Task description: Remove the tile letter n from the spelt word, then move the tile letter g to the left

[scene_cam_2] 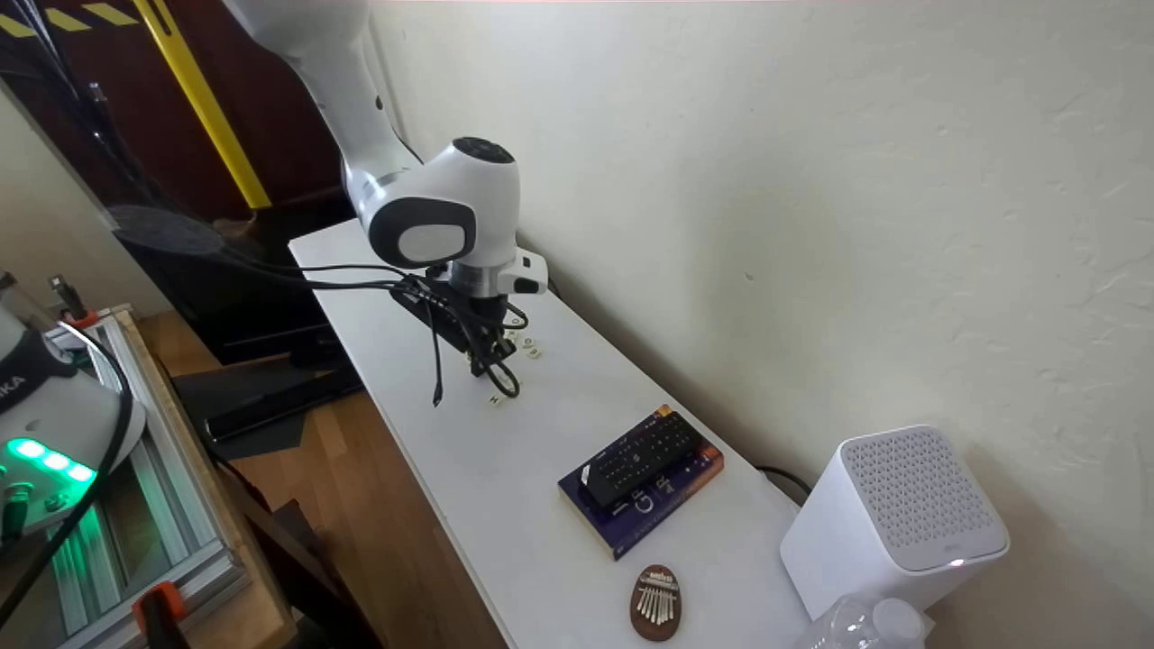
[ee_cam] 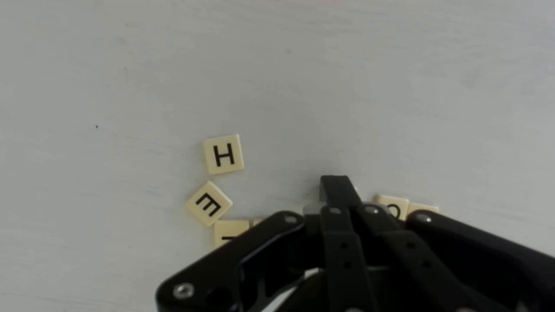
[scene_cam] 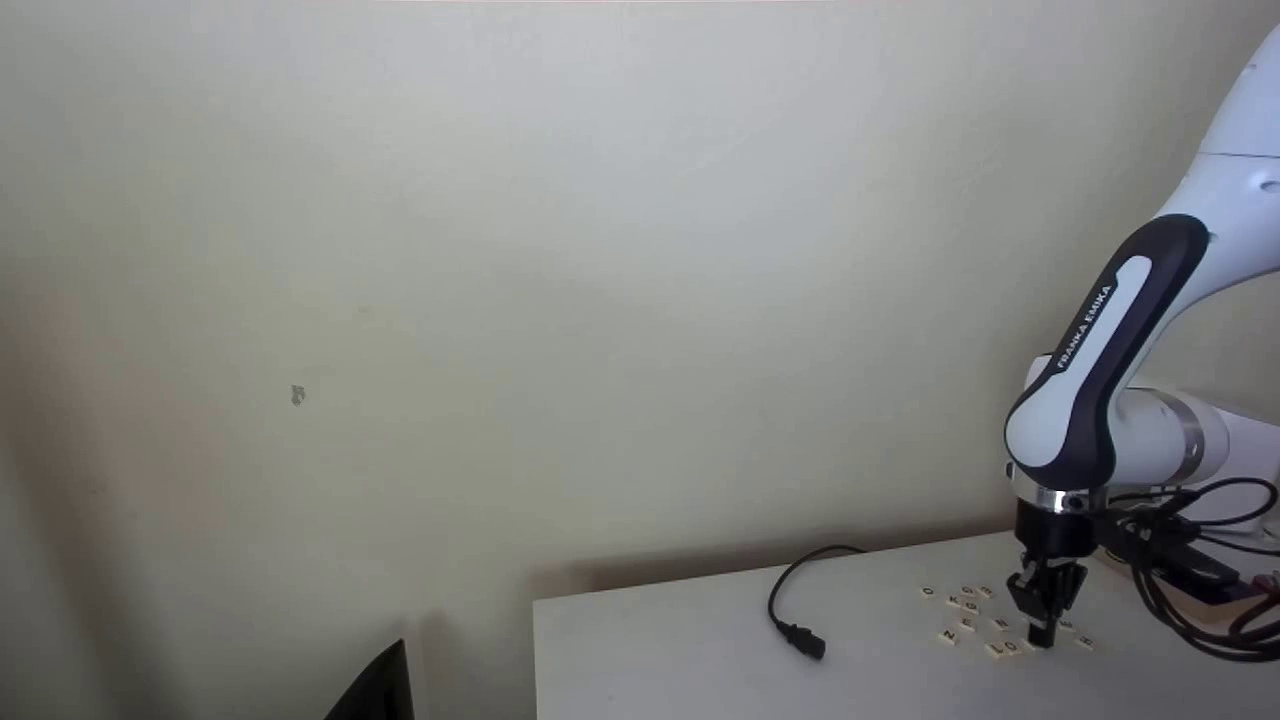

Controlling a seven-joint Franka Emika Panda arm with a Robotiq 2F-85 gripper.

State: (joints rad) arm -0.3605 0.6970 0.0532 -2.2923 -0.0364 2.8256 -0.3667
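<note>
I have the one black, two-fingered gripper [scene_cam: 1042, 632] pointing straight down at the white tabletop [scene_cam: 680, 660]. Its two fingers [ee_cam: 340, 188] look pressed together; I can't tell whether anything sits between them. In an exterior view I count at least twelve small, square, cream letter tiles [scene_cam: 948, 636] scattered around its tip, too small for me to single out n or g. My wrist view shows six: one H tile [ee_cam: 223, 154], one tilted E tile [ee_cam: 209, 203], and four partly covered, two either side of the fingers. One black cable plug [scene_cam: 802, 642] lies well apart.
</note>
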